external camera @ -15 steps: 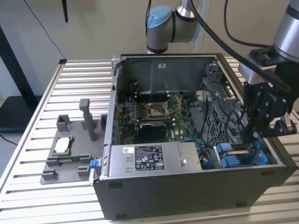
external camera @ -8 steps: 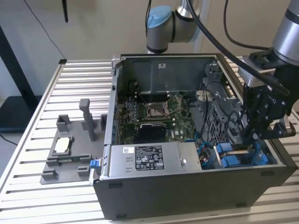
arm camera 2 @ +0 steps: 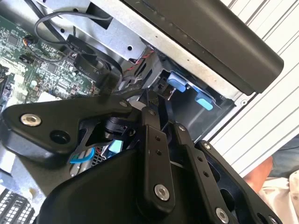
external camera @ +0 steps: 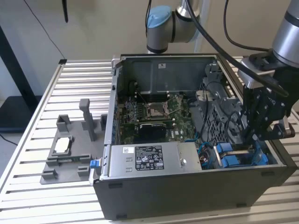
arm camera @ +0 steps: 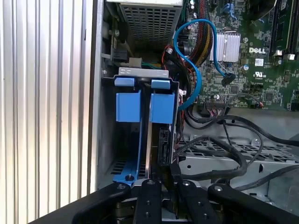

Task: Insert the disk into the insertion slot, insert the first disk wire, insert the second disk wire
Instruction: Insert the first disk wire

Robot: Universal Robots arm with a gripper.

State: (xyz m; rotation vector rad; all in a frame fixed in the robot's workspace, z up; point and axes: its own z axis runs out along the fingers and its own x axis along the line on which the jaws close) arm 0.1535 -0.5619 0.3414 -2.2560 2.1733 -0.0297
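Note:
The open computer case (external camera: 187, 191) lies on the slatted table. The insertion slot (arm camera: 105, 135), a dark metal bay with blue rails (external camera: 232, 161), sits at the case's corner on the exterior view's right. The disk (arm camera: 148, 140) stands edge-on in it between two blue carrier tabs (arm camera: 128, 100). My gripper (external camera: 252, 137) reaches down into the case right over this bay. In the first wrist view my gripper (arm camera: 167, 171) is shut on a black wire connector (arm camera: 163, 144) that sits against the disk's end. In the second wrist view my gripper (arm camera 2: 161, 100) points at the blue tabs (arm camera 2: 177, 81).
A blue cable (arm camera: 198, 70) and black cables (arm camera: 219, 154) loop beside the bay. The labelled power supply box (external camera: 149, 161) and the motherboard (external camera: 154, 112) fill the rest of the case. A grey fixture (external camera: 65, 154) stands on the table (external camera: 42, 93). A person's hand (arm camera 2: 261, 175) is nearby.

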